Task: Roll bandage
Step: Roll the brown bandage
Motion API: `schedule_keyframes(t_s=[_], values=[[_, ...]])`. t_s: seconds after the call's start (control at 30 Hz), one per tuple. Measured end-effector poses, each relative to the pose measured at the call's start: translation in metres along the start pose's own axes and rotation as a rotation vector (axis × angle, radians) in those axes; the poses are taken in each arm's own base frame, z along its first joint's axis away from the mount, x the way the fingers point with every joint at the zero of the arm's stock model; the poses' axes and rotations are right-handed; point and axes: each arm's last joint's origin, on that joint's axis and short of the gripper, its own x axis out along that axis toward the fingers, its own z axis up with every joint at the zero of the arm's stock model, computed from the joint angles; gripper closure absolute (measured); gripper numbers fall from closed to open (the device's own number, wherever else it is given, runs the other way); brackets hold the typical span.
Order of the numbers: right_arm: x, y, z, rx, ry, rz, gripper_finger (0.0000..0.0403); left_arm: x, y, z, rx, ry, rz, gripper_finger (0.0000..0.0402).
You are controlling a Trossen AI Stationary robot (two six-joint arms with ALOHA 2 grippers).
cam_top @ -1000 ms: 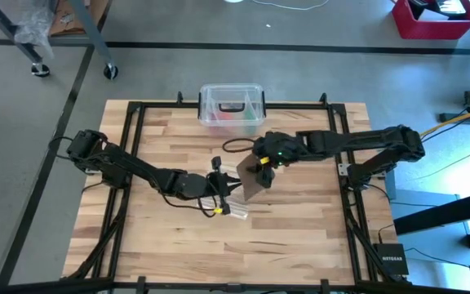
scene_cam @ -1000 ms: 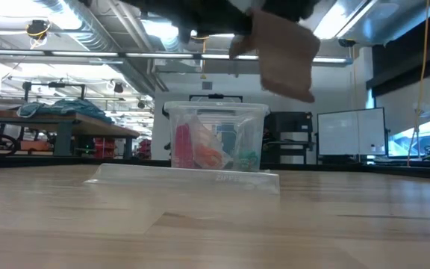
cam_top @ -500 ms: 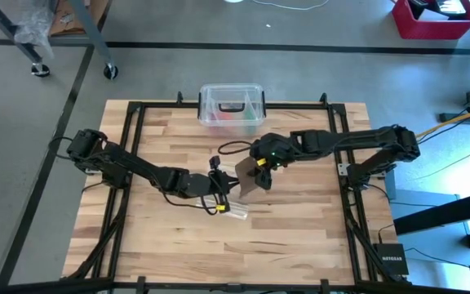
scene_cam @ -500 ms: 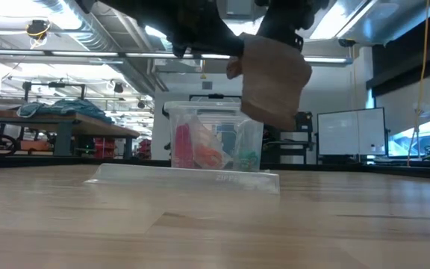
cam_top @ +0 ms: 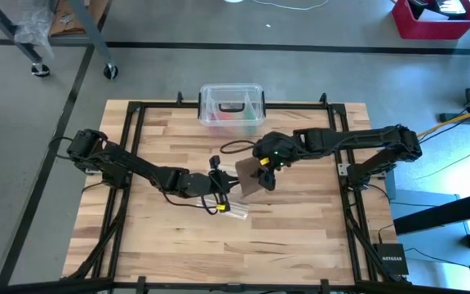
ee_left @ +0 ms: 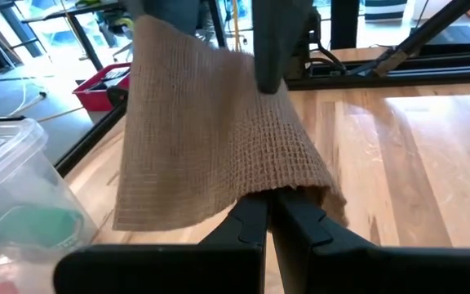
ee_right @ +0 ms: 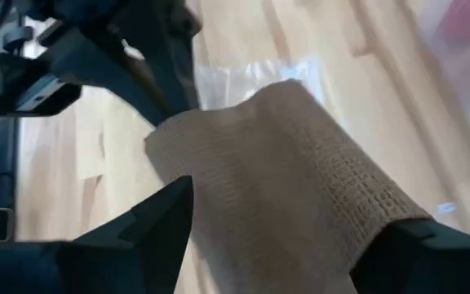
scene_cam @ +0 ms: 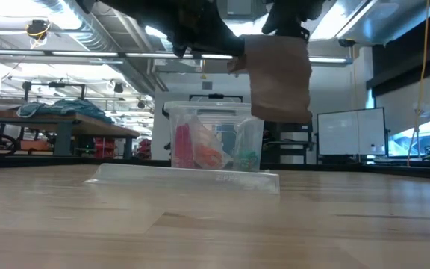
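Bandage (ee_left: 210,139) weave sharp from left wrist, pinched in left fingers (ee_left: 255,224)

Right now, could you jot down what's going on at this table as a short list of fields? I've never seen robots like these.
Held item: brown bandage, hanging in the air above the table
Left gripper: fingers shut on one end of the bandage
Right gripper: fingers spread wide, either side of the bandage
Under the arms: clear plastic bag, flat on the wood
Far edge: clear plastic box with a black handle and colourful contents
Bandage state: a short folded flap hangs loose, no roll visible
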Motion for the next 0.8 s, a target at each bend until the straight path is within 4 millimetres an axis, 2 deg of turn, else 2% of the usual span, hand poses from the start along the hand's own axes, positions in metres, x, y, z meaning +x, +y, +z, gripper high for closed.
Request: schedule_keyframes(t_s=[0.13,0.23,0.37,0.57,0.7,0.8], values=[[-0.004,0.005,-0.003,0.024,0.051,0.103,0.0132,0.000,0.000,0.000,0.005,-0.001,0.000,0.0402],[-0.011,0.010,0.006,0.022,0.034,0.170,0.0132,0.000,0.000,0.000,0.005,-0.002,0.000,0.0402],[-0.022,0.011,0.014,0.004,-0.008,0.119,0.0132,0.000,0.000,0.001,0.002,-0.007,0.000,0.0402],[-0.038,0.013,0.004,0.019,0.128,0.051,0.0132,-0.002,-0.003,0.001,0.030,-0.009,-0.010,0.0402],[-0.049,0.030,-0.004,-0.055,0.128,0.100,0.0132,-0.002,-0.003,0.001,0.030,-0.012,-0.010,0.0402],[-0.060,0.041,-0.014,-0.123,0.133,0.074,0.0132,-0.002,-0.003,0.001,0.032,-0.011,-0.010,0.0402]])
